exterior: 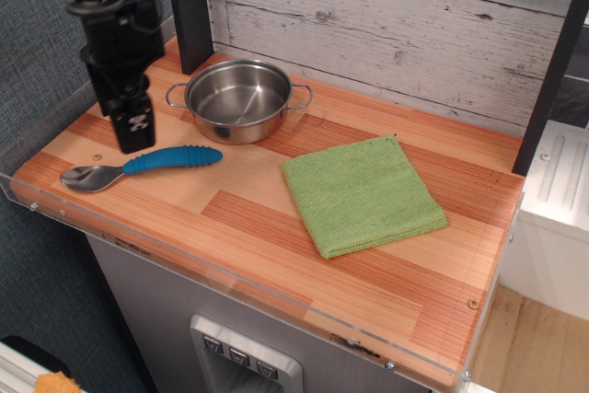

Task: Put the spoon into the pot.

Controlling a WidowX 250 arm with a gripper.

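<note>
The spoon lies flat near the table's front left edge. Its metal bowl points left and its ribbed blue handle points right. The steel pot stands upright behind it, with nothing inside and wire loop handles to either side. My black gripper hangs at the far left, fingers pointing down. It is just behind the spoon where the bowl meets the handle, and left of the pot. It looks open and holds nothing. I see it nearly side-on, so one finger partly hides the other.
A folded green cloth lies right of centre on the wooden table. A clear plastic rim runs along the front and right edges. A black post stands behind the pot, against a plank wall.
</note>
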